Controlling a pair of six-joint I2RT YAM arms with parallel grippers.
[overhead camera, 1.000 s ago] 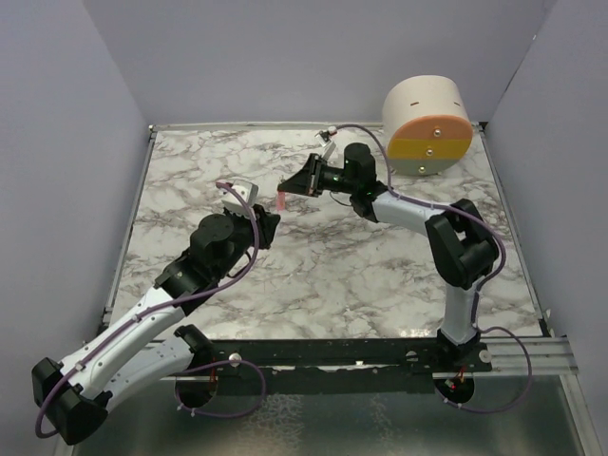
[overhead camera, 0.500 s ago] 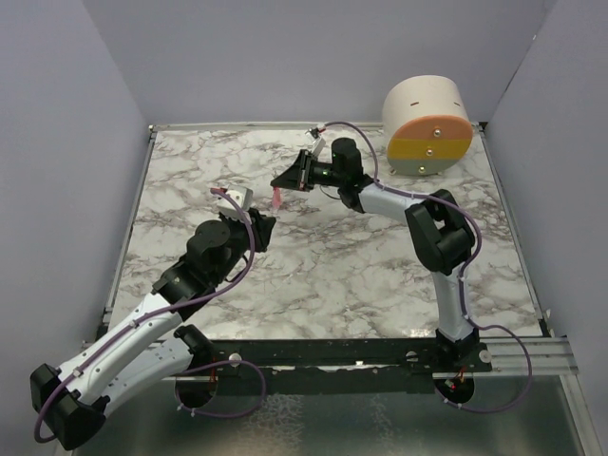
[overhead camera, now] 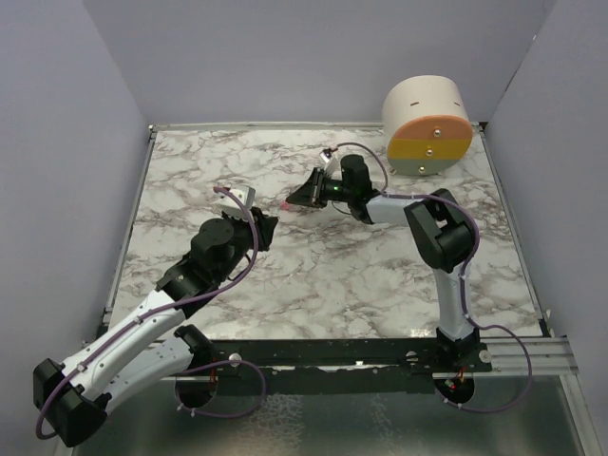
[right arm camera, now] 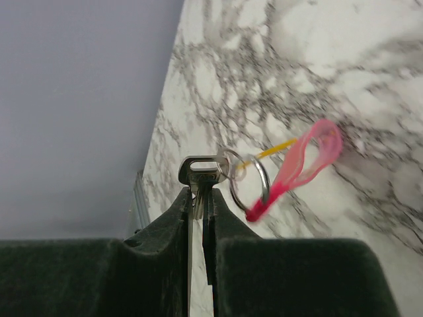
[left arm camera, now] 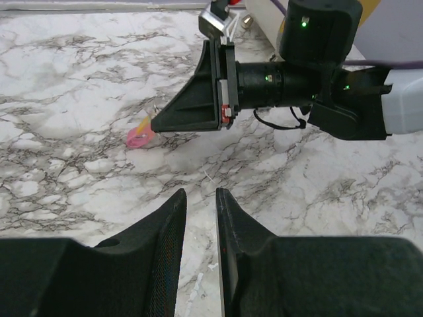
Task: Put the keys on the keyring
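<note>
Your right gripper (right arm camera: 200, 197) clamps the stiff, likely slippery key (right arm camera: 197, 169) by its blade; the light keyring (right arm camera: 265, 180) dangles just beyond its tips.

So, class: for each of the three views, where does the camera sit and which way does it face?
Top external: above and behind the bases, looking down on the marble table; both arms show.
Left wrist: low, facing the right gripper side-on; the left gripper fills the bottom.
Right wrist: looks along its fingers, shut on a silver key.
Shared: both wrist views show the pink loop.
</note>
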